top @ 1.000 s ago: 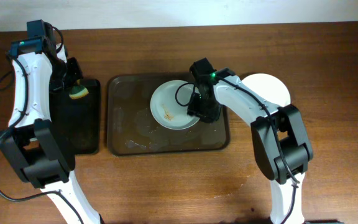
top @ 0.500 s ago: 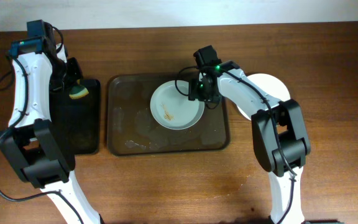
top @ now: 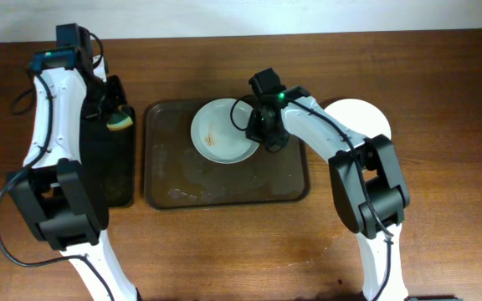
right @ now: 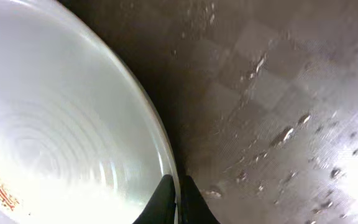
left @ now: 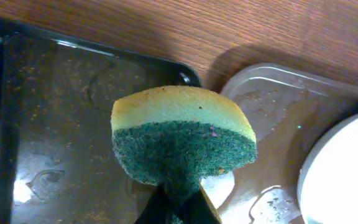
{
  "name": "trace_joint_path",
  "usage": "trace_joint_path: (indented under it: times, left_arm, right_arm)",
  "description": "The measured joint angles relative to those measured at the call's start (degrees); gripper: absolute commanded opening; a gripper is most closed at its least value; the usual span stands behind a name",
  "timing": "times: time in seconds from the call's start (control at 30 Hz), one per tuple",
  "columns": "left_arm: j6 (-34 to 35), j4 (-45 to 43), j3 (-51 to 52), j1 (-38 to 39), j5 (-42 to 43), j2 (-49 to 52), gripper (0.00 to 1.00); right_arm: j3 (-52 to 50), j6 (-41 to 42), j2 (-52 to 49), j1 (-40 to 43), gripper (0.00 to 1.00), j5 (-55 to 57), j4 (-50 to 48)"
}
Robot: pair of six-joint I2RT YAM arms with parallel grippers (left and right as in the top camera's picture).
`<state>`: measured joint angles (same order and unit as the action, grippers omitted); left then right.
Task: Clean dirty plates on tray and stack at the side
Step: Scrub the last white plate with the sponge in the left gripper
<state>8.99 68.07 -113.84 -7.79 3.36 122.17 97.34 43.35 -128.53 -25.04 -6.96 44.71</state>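
Observation:
A white plate with an orange-brown smear sits at the upper middle of the dark-brown tray. My right gripper is shut on its right rim. In the right wrist view the fingertips pinch the plate's thin edge, with a dark shadow under the rim. A second white plate lies on the table right of the tray, partly hidden by my right arm. My left gripper is shut on a yellow-and-green sponge, held above the black tray's right edge.
A narrow black tray lies left of the brown tray. The brown tray's floor is wet, with drops and crumbs. Bare wooden table lies in front of both trays.
My right gripper has closed on the plate's rim, and the plate has shifted up and to the left on the tray. My left arm has moved right with the sponge.

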Motion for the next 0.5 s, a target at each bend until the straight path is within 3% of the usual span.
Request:
trace_joint_path:
  times: [0.27,0.5]
  left_arm:
    - [-0.5,-1.7,0.0,7.3,0.2,0.5,0.01]
    - [-7.5,-7.7,0.0,16.7,8.3,10.8,0.01]
  right_arm:
    - [0.2,1.9,0.0,-0.1,0.04,-0.2,0.9]
    - [0.2,1.9,0.0,-0.1,0.04,-0.2,0.7]
